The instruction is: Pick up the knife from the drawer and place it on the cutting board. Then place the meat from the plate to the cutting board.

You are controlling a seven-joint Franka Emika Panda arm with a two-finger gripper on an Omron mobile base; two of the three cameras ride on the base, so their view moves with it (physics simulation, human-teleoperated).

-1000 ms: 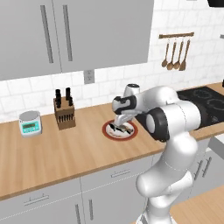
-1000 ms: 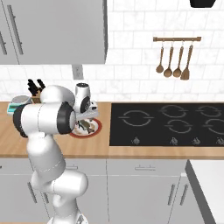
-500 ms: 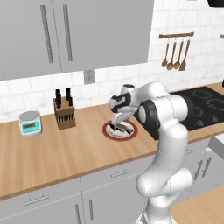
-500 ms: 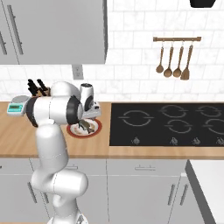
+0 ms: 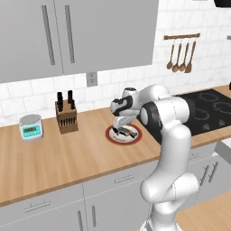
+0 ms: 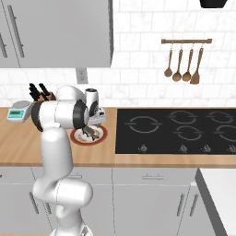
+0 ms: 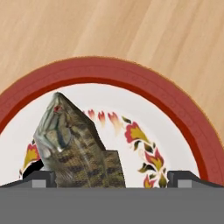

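My gripper (image 7: 111,179) low over the plate (image 7: 175,109), jaws spread wide, nothing pinched. In the hand view the two dark finger tips (image 7: 41,177) rise at the bottom corners with the meat (image 7: 74,146) standing between them, nearer the left tip than the right.

The meat: fish-shaped lump, olive-brown with pale patches, a red eye at the far end. Its long axis runs away from me along the line of the gripper, slanting a little to the left of that view. So the jaws bracket it across its narrow width, not along its length. It lies straight ahead and just below. I judge a short descent and a squeeze would take it, though the off-centre position means the left tip may meet it first and nudge it.

Left base view: gripper (image 5: 122,127) hangs just above the red-rimmed plate (image 5: 111,135) on the counter (image 5: 67,153), meat (image 5: 126,132) a dark patch under the hand. Right base view agrees: gripper (image 6: 93,127) over the plate (image 6: 102,136), meat (image 6: 88,133) beneath.

Outward: knife block (image 5: 66,116) and small scale (image 5: 31,127) well apart to the left on the counter; black cooktop (image 6: 179,131) beside the plate on the other side; wooden utensils (image 6: 184,62) hang on the wall above it.

Cutting board and knife not sighted, so I cannot judge the carry direction from here.
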